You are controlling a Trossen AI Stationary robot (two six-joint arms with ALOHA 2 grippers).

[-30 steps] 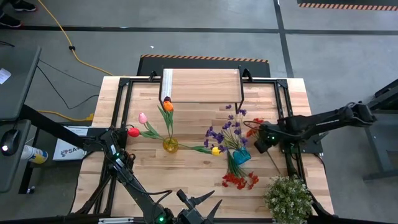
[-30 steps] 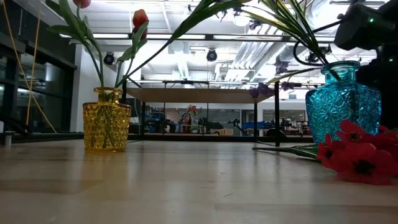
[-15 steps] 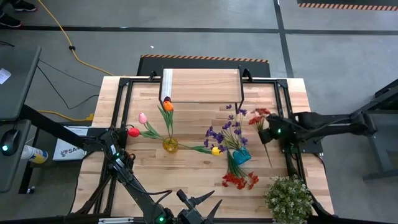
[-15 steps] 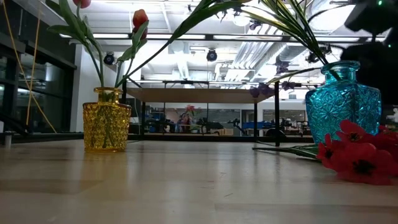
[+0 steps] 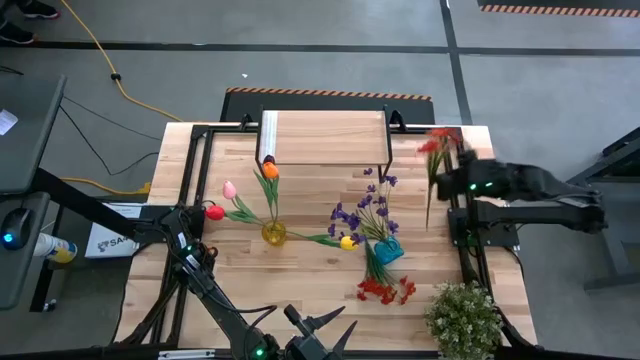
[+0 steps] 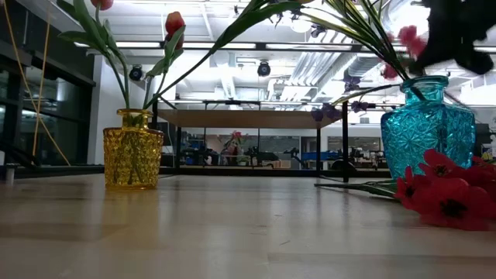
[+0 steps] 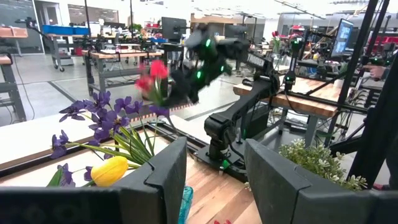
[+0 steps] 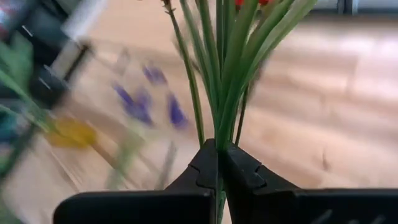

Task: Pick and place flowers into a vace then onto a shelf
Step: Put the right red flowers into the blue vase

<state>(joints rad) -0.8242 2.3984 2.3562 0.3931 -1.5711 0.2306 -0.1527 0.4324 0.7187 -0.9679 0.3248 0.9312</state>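
Observation:
My right gripper (image 5: 453, 186) hovers over the table's right side, shut on a red-blossomed spray (image 5: 438, 142). The same spray (image 7: 152, 73) shows in the left wrist view. A yellow vase (image 5: 274, 233) stands mid-table holding pink, red, orange and yellow tulips. A blue vase (image 5: 388, 250) holds purple sprays. Loose red flowers (image 5: 385, 290) lie on the tabletop in front of it. The shelf (image 5: 325, 138) stands at the far edge. My left gripper (image 7: 214, 180) waits open at the near edge. My right gripper pinches the spray's bundle of green stems (image 8: 217, 134) between its two fingers, roughly midway along their length. The fingers (image 8: 239, 163) lie across the stems. The spray is lifted clear of the table, blossoms toward the far edge, and its stem end (image 5: 428, 224) trails toward the near side.
A bushy potted plant (image 5: 465, 320) sits at the near right corner. Black frame rails (image 5: 465, 250) run along both table sides. Bare wood lies between the two vases and in front of the shelf.
My right gripper has risen and drawn back toward the table's far right, tipping as it went. It stays shut on the red spray. The spray has come up from beside the blue vase and now hangs clear over the right rail.

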